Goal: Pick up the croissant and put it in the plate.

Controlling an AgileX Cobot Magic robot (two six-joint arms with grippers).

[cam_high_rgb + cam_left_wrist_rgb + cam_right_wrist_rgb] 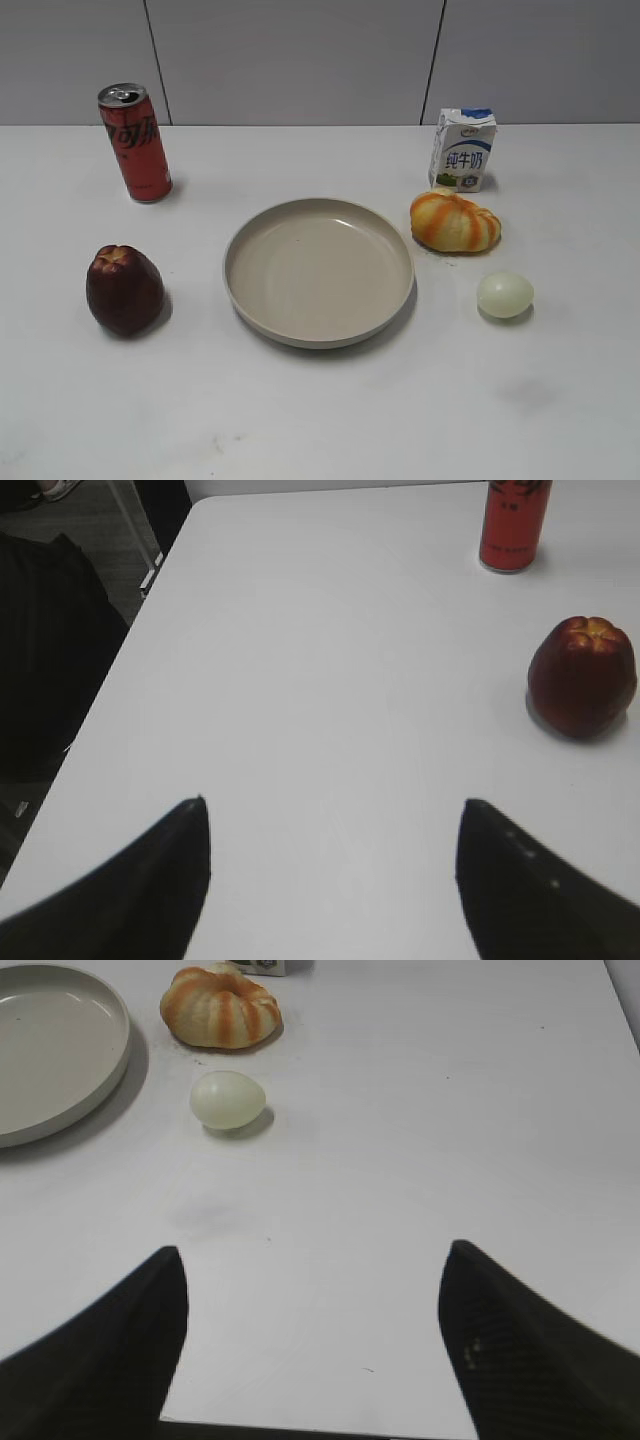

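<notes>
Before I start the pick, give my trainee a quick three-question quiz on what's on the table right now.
1. True or false: the croissant already lies in the plate.
2. Which item sits nearest the croissant on the far side? A) can B) milk carton C) apple
3. Fill in: both the left claw and the right claw are ____ and hold nothing.

Key: 1. False; it lies on the table, right of the plate. 2. B. 3. open.
</notes>
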